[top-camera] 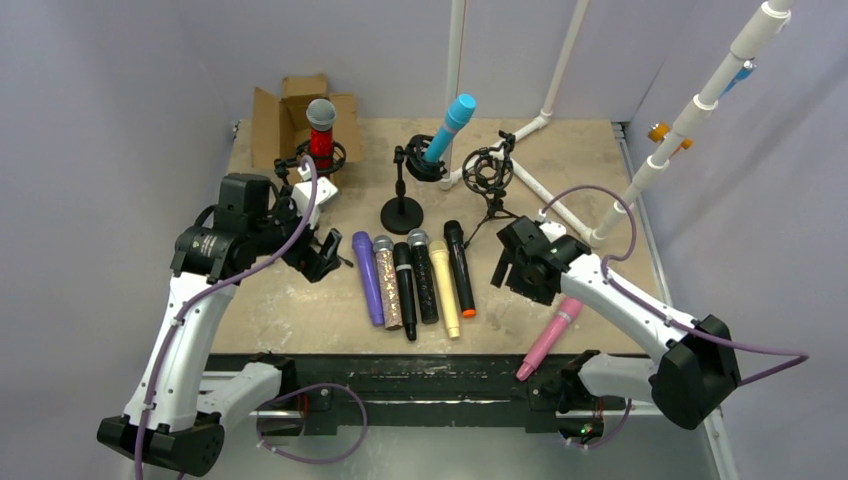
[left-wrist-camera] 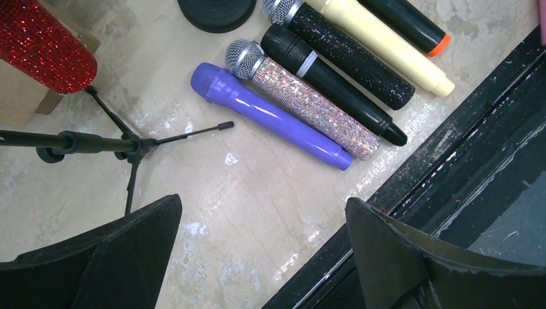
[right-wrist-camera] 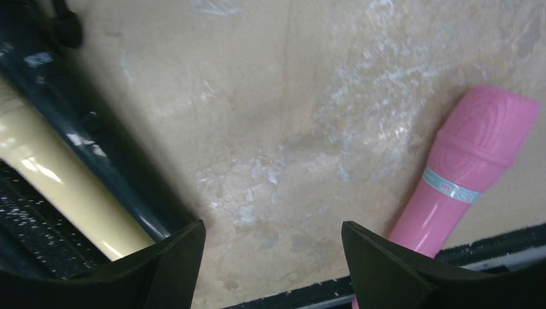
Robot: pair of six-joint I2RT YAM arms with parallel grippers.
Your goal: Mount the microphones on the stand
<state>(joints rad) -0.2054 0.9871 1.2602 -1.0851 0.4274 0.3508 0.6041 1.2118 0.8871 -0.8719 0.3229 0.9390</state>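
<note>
A tan table (top-camera: pixel 310 310) sits between pale purple walls (top-camera: pixel 110 90). A cardboard box (top-camera: pixel 268 125) is on its far left corner, white pipes (top-camera: pixel 700 100) at its right.

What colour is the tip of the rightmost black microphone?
Orange tip; the left wrist view shows it best.

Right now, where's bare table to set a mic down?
Bare strip between the orange-tipped black microphone and the pink microphone, under the right pincer. Another left of the purple microphone. Crowded: the six-microphone row and stands behind it.
</note>
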